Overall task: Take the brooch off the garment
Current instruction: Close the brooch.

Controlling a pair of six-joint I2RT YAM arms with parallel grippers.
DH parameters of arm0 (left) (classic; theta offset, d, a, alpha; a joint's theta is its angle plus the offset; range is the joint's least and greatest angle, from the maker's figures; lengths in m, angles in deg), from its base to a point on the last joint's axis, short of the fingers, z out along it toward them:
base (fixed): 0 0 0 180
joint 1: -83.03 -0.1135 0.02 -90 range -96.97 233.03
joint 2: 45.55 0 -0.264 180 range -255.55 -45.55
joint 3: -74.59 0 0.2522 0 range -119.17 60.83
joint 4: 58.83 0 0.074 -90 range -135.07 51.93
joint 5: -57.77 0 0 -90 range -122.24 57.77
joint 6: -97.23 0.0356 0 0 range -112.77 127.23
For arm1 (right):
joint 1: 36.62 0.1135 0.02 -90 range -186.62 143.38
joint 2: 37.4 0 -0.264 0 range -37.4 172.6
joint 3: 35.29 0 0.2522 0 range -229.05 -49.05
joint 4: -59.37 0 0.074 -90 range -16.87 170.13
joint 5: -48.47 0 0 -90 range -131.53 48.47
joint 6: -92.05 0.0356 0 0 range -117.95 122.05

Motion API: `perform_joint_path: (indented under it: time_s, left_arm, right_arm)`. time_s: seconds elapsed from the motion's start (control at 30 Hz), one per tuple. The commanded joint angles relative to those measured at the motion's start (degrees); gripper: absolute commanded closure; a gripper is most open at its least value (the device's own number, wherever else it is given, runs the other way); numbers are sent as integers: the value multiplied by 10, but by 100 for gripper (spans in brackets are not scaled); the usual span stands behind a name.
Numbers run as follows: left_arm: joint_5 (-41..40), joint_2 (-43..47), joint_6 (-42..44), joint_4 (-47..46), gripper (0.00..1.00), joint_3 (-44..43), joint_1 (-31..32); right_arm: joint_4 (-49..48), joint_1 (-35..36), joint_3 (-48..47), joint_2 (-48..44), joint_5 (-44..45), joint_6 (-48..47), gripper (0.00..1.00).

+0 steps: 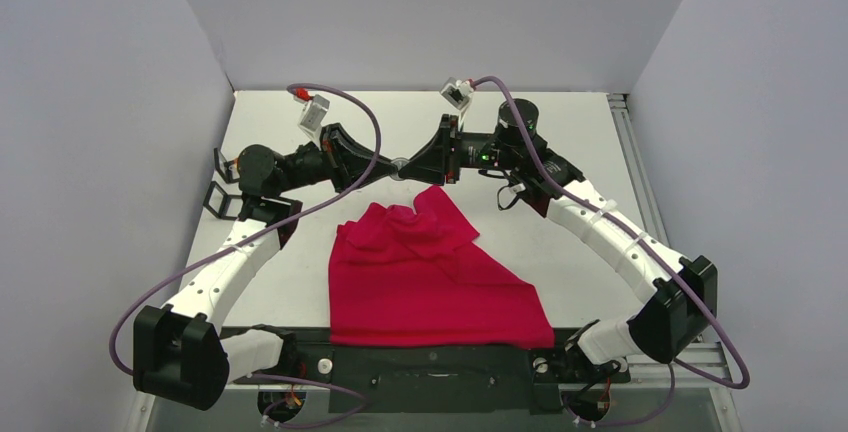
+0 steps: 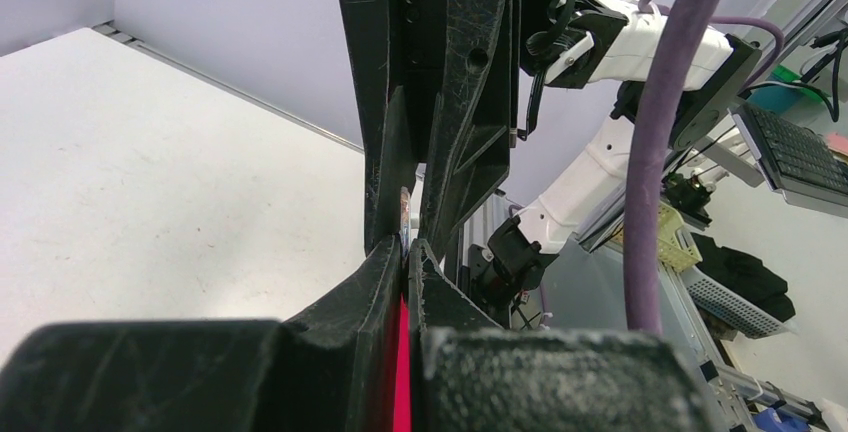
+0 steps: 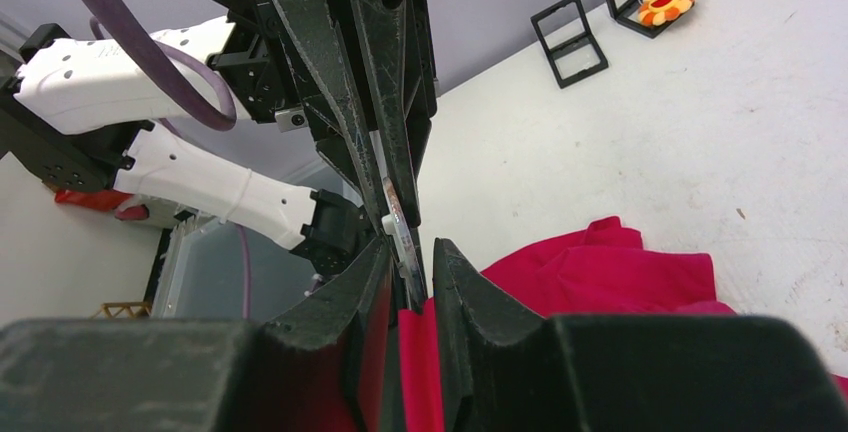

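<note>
The red T-shirt [image 1: 430, 282] lies crumpled on the white table, with a bunched peak at its far end. It also shows in the right wrist view [image 3: 620, 272]. Both grippers meet tip to tip just beyond that peak. The brooch [image 1: 400, 165] is a small thin disc held between them, seen edge-on in the right wrist view [image 3: 397, 214]. My left gripper [image 1: 390, 165] is shut on the brooch. My right gripper [image 1: 408, 165] has its jaws a narrow gap apart around the disc's other edge [image 3: 410, 247]. The brooch is held well clear of the cloth.
Two small black frame stands [image 1: 222, 197] sit at the table's left side, also in the right wrist view [image 3: 570, 40]. One holds an orange flower-shaped piece [image 3: 667, 2]. Grey walls enclose the table on three sides.
</note>
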Motion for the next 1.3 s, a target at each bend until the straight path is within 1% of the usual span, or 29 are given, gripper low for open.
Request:
perform_joint_path:
  time_s: [0.0,0.2,0.37,0.57,0.67,0.8,0.87,0.97,1.17,1.27]
  left_arm:
    - [36,18,8,-17,100,-20,7]
    - [36,16,11,-15,100,-22,9]
    - [39,18,11,-20,100,-23,12]
    - [42,22,17,-23,100,-24,15]
    - [45,25,28,-19,100,-27,18]
    - [50,32,49,-4,100,-31,23]
    - [50,38,65,17,100,-34,26]
    - [48,49,90,39,100,-35,29]
    - [38,60,124,78,100,-40,33]
    - [13,63,132,113,100,-42,31]
  right_arm:
    - [-30,-3,-15,11,20,-15,81]
    - [-4,7,-27,15,16,-42,80]
    - [12,7,-31,17,21,-53,85]
    - [13,2,-30,20,30,-43,91]
    - [14,-3,-25,22,35,-31,96]
    - [14,-7,-24,24,41,-21,100]
    - [2,-12,-19,25,42,-2,100]
    - [-36,-25,-7,29,46,53,100]
    - [-71,-42,0,39,57,120,100]
    - [-81,-47,3,37,57,136,100]
